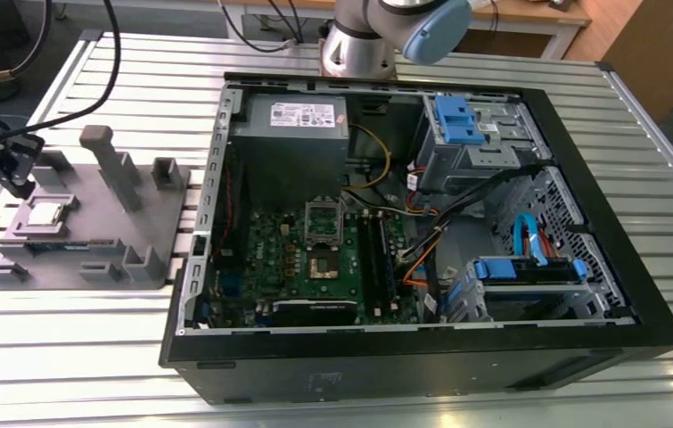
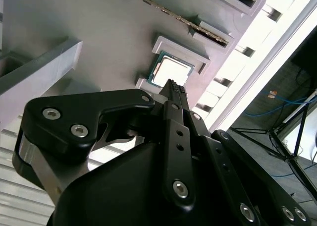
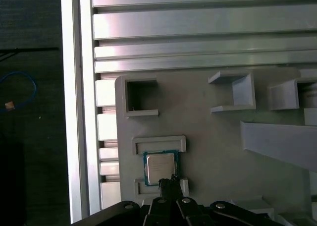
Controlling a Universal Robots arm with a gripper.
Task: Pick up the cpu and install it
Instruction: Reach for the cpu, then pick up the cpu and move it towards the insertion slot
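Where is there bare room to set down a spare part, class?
Free: slotted table nearer the camera than the grey fixture, and at the exterior view's right of the computer case. Crowded: the case's inside; the fixture around the cpu.

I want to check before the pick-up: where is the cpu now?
The cpu lies in a shallow pocket of the grey fixture, at the exterior view's left, outside the computer case, with the gripper close beside it.

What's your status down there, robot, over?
Tool shut, poised over cpu, not holding it. Cpu lying flat in grey fixture pocket. Nothing between tool and cpu.
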